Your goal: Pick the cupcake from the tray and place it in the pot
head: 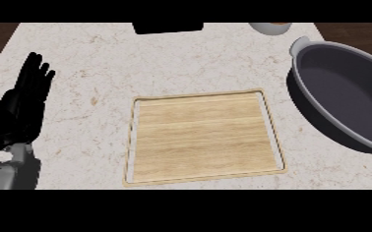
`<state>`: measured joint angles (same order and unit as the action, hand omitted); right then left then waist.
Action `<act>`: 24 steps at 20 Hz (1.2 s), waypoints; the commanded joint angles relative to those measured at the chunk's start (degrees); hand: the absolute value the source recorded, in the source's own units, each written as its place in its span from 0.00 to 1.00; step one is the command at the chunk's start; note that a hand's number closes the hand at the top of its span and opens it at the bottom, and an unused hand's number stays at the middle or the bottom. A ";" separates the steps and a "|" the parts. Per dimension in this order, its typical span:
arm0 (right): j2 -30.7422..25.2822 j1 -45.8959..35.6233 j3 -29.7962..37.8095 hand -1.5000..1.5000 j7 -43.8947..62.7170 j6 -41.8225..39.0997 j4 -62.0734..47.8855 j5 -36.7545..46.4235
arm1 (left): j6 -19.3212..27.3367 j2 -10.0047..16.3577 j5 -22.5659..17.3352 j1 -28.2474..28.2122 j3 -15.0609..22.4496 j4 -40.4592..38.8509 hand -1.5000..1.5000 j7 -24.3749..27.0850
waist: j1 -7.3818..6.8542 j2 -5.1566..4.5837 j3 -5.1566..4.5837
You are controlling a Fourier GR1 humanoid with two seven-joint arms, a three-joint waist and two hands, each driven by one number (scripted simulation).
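The wooden tray (204, 135) lies flat in the middle of the counter and nothing rests on its board. A dark grey pot (335, 91) with a pale rim and a handle stands at the right edge, partly cut off; the part of its inside that shows holds nothing. No cupcake shows on the tray or in the pot. My left hand (25, 103) rests at the left edge, open with fingers straight and pointing up, well apart from the tray. My right hand is out of view.
A black block (168, 28) sits at the counter's far edge. Next to it on the right is a small pale round thing with a brownish top (270, 28), cut off by the view. Speckled counter (94, 64) surrounds the tray.
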<state>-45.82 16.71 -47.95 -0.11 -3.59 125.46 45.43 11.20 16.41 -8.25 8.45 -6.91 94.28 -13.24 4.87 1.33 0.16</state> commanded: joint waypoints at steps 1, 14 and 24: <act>-4.86 7.59 7.13 1.00 -3.26 10.28 10.59 -4.18 | 0.14 -0.24 0.11 -2.27 -0.35 0.93 0.50 0.82 | 0.87 0.05 0.04; -4.45 17.90 34.73 1.00 -10.27 26.85 14.60 -25.60 | -0.64 0.79 -0.70 0.00 -1.38 1.19 0.50 0.41 | -0.80 -0.97 -0.02; -8.48 16.04 59.79 1.00 -23.02 13.07 -3.94 -57.85 | -0.92 -0.74 0.17 1.34 1.43 1.38 0.50 -0.99 | -3.16 -1.20 0.04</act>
<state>-52.66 33.56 2.43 -18.31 15.44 128.39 -0.66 10.48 15.53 -7.88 8.61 -5.47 96.03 -13.38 2.36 0.20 0.19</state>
